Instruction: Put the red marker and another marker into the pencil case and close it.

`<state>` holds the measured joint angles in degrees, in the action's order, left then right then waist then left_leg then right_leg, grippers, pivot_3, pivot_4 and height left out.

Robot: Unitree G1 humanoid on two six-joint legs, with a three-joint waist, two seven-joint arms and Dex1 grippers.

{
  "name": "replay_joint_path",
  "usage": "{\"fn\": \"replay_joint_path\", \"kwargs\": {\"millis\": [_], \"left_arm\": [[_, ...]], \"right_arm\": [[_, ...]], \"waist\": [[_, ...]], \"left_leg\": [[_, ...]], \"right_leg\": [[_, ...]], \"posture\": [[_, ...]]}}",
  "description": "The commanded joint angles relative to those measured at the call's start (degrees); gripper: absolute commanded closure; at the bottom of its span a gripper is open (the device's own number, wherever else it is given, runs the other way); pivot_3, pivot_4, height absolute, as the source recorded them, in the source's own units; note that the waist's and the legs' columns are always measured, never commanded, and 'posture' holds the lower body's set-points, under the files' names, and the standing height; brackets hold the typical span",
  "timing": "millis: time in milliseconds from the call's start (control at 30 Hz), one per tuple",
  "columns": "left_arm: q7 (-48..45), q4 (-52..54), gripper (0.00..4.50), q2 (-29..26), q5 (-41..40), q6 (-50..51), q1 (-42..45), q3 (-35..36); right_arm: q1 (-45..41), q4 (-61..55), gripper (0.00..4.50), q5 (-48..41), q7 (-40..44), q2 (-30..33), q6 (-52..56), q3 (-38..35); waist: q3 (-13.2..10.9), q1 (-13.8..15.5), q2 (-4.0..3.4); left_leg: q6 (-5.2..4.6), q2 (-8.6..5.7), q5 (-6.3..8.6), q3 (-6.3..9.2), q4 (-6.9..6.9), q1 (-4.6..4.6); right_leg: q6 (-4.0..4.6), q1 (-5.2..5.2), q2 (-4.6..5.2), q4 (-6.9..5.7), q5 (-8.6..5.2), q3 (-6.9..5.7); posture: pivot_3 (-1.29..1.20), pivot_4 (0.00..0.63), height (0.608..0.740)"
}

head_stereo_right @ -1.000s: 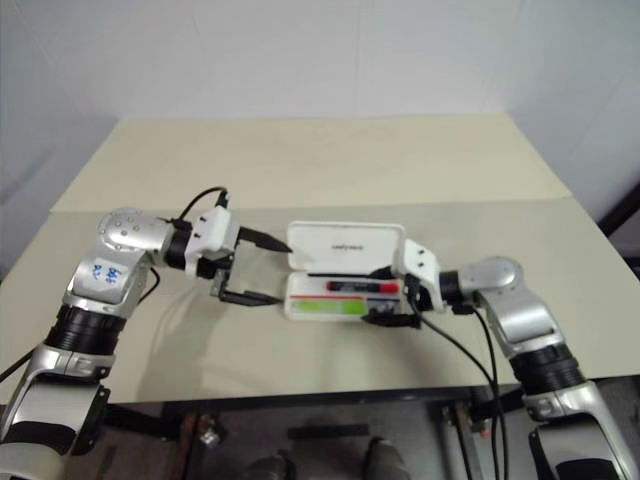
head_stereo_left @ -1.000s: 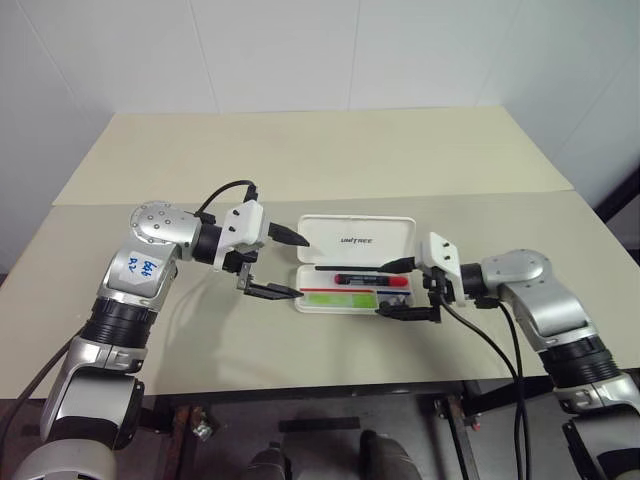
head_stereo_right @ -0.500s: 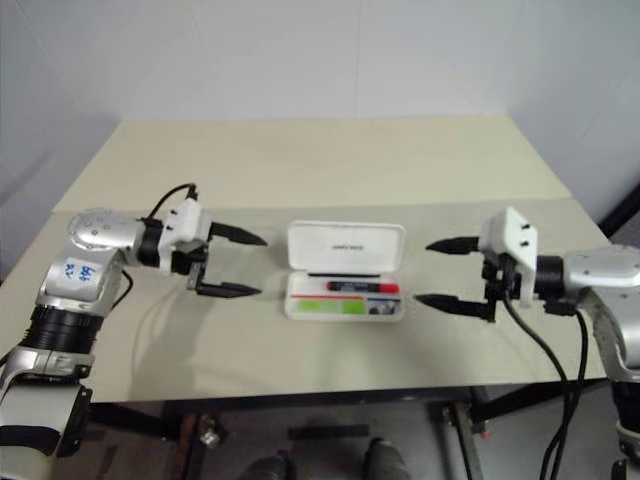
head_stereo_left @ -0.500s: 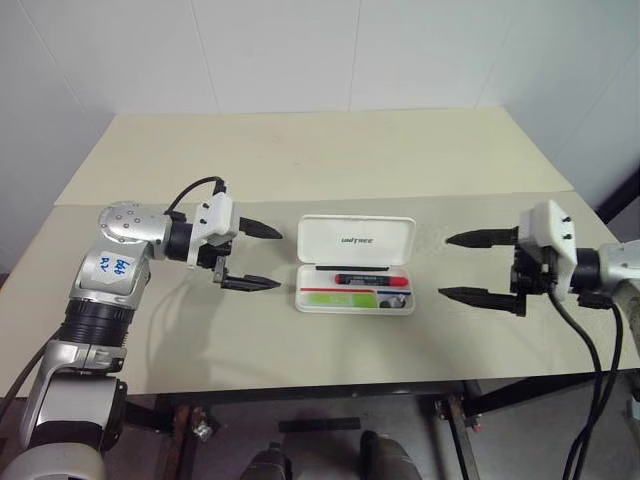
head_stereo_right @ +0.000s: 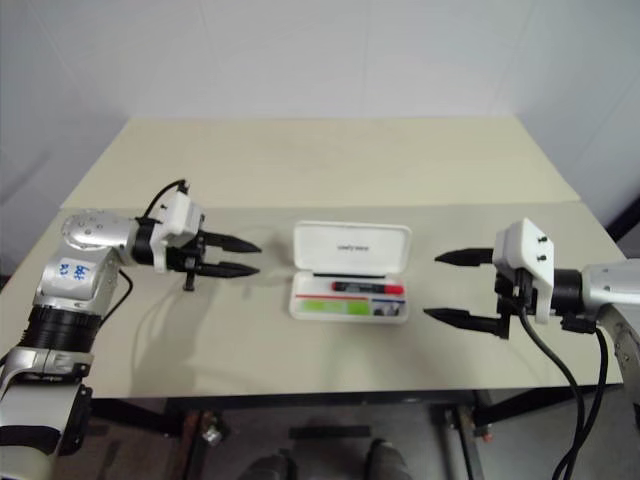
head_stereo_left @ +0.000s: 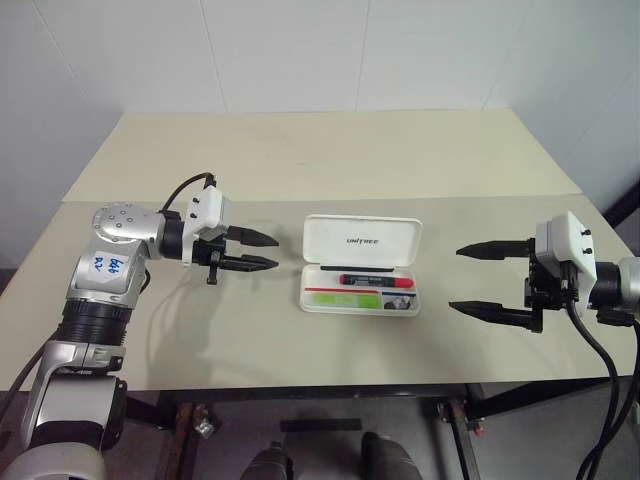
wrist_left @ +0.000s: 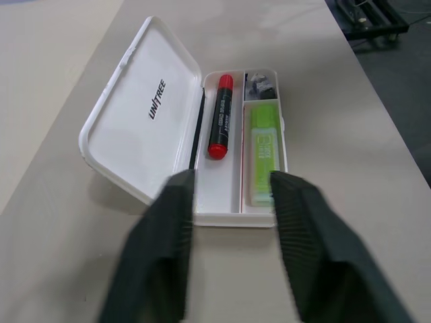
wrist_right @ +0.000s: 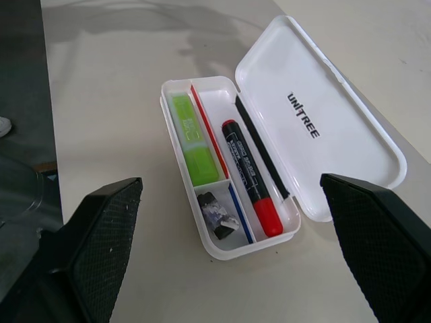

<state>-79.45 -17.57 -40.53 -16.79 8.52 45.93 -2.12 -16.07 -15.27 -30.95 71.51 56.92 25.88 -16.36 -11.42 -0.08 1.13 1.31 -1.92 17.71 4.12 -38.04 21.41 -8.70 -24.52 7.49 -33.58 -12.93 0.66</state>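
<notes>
Left gripper (head_stereo_left: 262, 250) hovered level, pointing toward the right, its fingers narrowly parted and holding nothing. Right gripper (head_stereo_left: 484, 280) hung opposite, pointing toward the left, fingers spread wide and empty. Both arms were bent outward.

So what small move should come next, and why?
Probably bring the left gripper to the case's open lid to fold it shut: the red marker and green highlighter already lie inside, and neither gripper holds anything.
</notes>
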Motion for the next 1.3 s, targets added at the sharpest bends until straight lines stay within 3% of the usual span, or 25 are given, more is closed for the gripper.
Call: {"fn": "replay_joint_path", "kwargs": {"millis": [33,100,467,867,1300], "left_arm": [[-0.54,0.23,3.9,-0.73,-1.57,-0.21,0.97,1.77],[-0.58,-0.07,4.48,-0.58,-1.5,-0.34,1.05,1.72],[8.1,-2.62,4.48,1.99,1.37,0.48,2.0,1.79],[26.47,-20.66,4.48,9.26,11.99,-4.62,11.41,-0.64],[22.74,-30.93,4.48,19.45,13.82,-11.8,17.0,-3.97]], "right_arm": [[0.16,-0.47,0.0,-0.4,-1.06,0.6,-1.28,-2.27],[0.15,-0.51,0.0,-0.48,-1.52,0.48,-1.31,-2.04],[-0.18,-0.48,0.0,-0.9,-3.77,-0.17,-1.36,-1.4],[-3.11,1.2,0.0,-0.99,-6.99,-2.42,-0.89,0.35],[-3.69,-0.8,0.0,-1.64,-12.38,-7.59,0.16,1.63]], "waist": [[0.0,-0.03,0.0],[0.0,-0.07,0.0],[0.0,0.03,0.0],[0.0,0.3,0.01],[-0.01,0.08,0.02]], "left_leg": [[0.0,0.0,0.0,0.0,0.0,0.0],[0.0,0.0,0.0,0.0,0.0,0.0],[0.0,0.0,0.0,0.0,0.0,0.0],[0.01,-0.03,-0.01,0.01,-0.03,0.0],[0.05,-0.05,-0.03,-0.03,-0.02,0.07]], "right_leg": [[0.0,0.0,0.0,0.0,0.0,0.0],[0.0,0.0,0.0,0.0,0.0,0.0],[0.0,0.0,0.0,0.0,0.0,0.0],[-0.05,0.03,0.01,0.0,0.03,0.0],[-0.1,0.01,0.03,0.12,0.05,-0.01]], "posture": [[0.0,0.15,0.74],[0.0,0.15,0.74],[0.0,0.15,0.74],[0.0,0.15,0.74],[0.0,0.15,0.74]]}}
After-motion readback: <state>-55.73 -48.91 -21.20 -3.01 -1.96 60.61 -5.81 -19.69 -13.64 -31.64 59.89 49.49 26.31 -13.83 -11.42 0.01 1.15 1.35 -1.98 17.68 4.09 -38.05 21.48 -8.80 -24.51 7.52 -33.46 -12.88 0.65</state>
